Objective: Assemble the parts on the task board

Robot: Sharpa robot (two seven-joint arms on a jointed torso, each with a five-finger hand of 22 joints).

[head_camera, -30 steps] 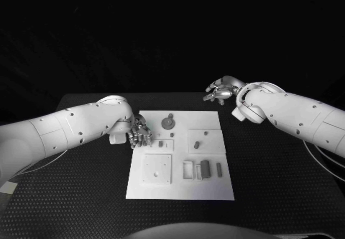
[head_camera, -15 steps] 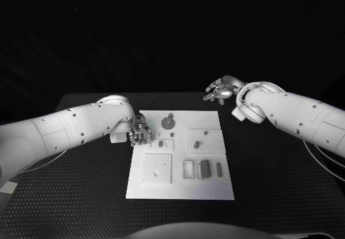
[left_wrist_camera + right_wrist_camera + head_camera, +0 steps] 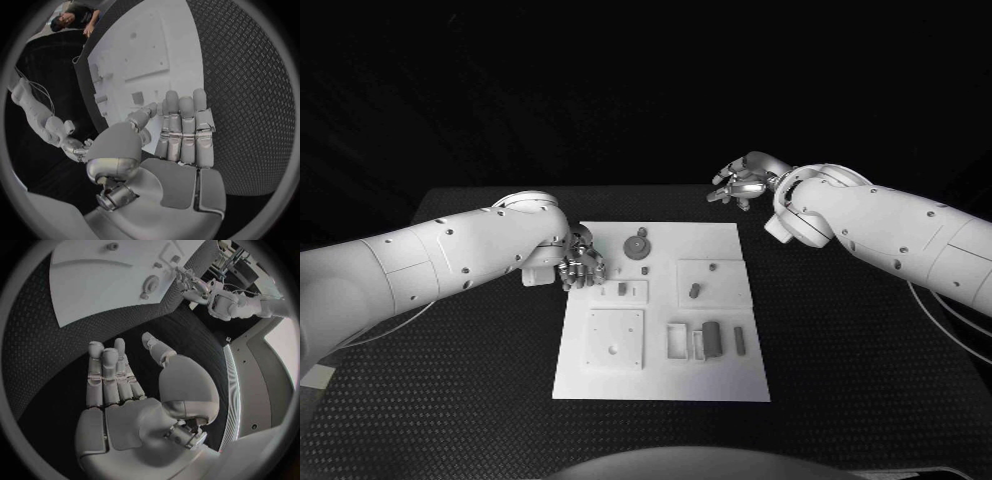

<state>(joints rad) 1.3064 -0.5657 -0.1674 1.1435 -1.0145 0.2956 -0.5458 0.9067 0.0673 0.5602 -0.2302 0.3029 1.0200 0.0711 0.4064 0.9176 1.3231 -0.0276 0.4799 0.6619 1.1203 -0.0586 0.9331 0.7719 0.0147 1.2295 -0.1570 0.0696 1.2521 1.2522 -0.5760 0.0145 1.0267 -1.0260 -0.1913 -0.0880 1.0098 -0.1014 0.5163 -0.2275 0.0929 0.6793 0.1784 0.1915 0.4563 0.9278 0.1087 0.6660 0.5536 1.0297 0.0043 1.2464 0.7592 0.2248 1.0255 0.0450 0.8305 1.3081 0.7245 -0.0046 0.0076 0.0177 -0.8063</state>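
Observation:
The white task board (image 3: pixel 661 375) lies in the middle of the black table. Grey parts sit on it: a round piece (image 3: pixel 638 246) near the far edge, small pegs (image 3: pixel 695 291) mid-board, and upright blocks (image 3: pixel 711 337) near the front right. My left hand (image 3: pixel 577 263) hovers at the board's left edge, beside the round piece. In the left wrist view the left hand (image 3: pixel 175 145) has bent fingers, the thumb tip close to the index finger and nothing in the palm, with the board (image 3: pixel 150 45) beyond the fingertips. My right hand (image 3: pixel 743 181) is off the board past its far right corner. It (image 3: pixel 125 385) is spread and holds nothing.
The black textured table (image 3: pixel 848 330) surrounds the board with free room on both sides and in front. In the right wrist view, the board (image 3: pixel 94 280) and the round piece (image 3: pixel 149 286) lie well beyond the right hand's fingers.
My left hand has shifted slightly toward the far side along the board's left edge. The right arm and the parts have stayed put.

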